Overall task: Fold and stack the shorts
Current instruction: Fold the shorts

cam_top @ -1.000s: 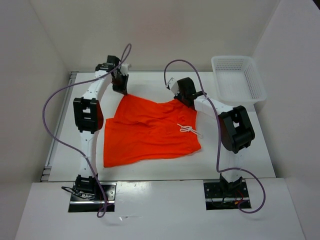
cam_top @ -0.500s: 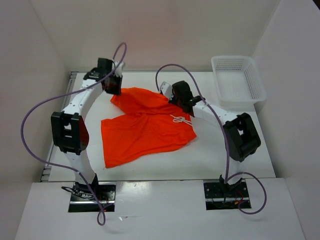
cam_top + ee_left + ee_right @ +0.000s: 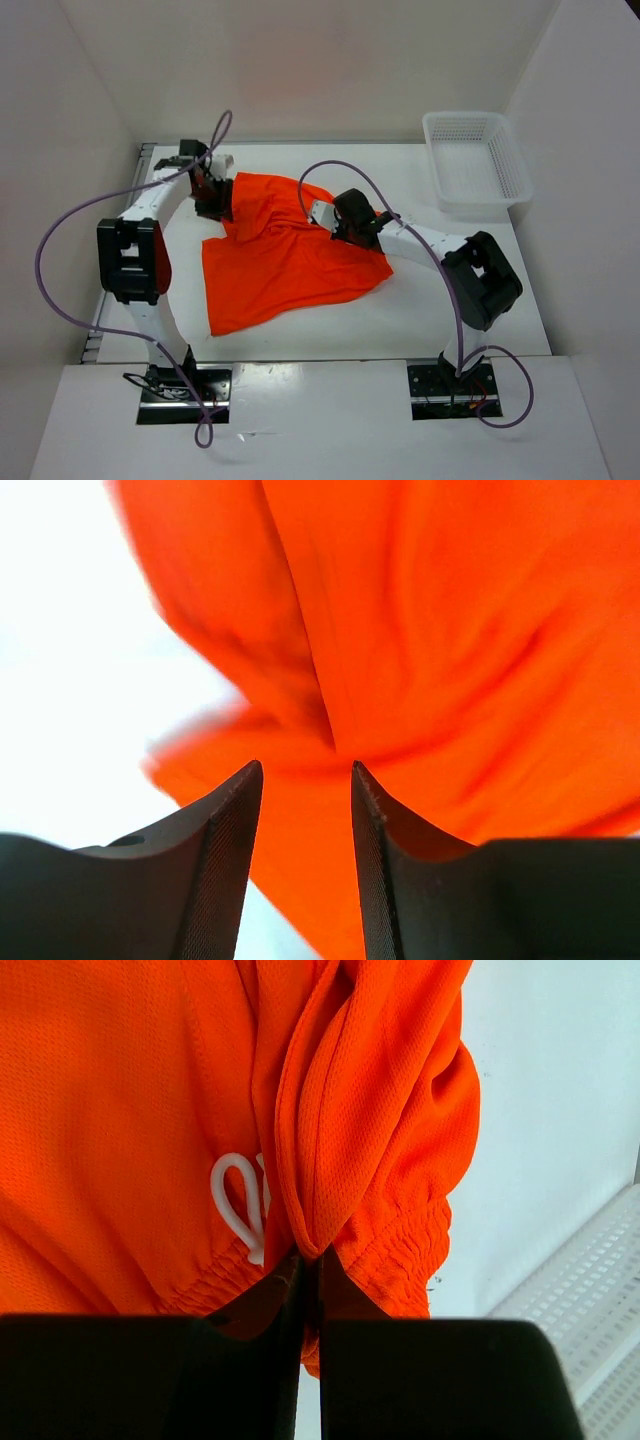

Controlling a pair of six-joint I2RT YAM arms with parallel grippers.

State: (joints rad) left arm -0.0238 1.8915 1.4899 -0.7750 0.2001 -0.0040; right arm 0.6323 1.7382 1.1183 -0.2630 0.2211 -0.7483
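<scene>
The bright orange shorts (image 3: 285, 265) lie rumpled on the white table (image 3: 419, 311), with their far edge drawn over toward the left. My left gripper (image 3: 214, 204) is at the shorts' far left corner. In the left wrist view its jaws (image 3: 305, 770) stand apart with orange fabric (image 3: 450, 630) just beyond them, nothing clamped. My right gripper (image 3: 328, 218) is over the shorts' right side. In the right wrist view it (image 3: 310, 1258) is shut on a fold of the shorts (image 3: 120, 1110) at the elastic waistband, beside the white drawstring (image 3: 235, 1210).
A white mesh basket (image 3: 515, 170) stands at the far right of the table; its rim shows in the right wrist view (image 3: 590, 1290). White walls enclose the table on three sides. Purple cables loop off both arms.
Both arms swung left, dragging the shorts' far edge leftward and bunching it. The right gripper carried the waistband over the right side, hiding the drawstring from above. The left gripper rose slightly.
</scene>
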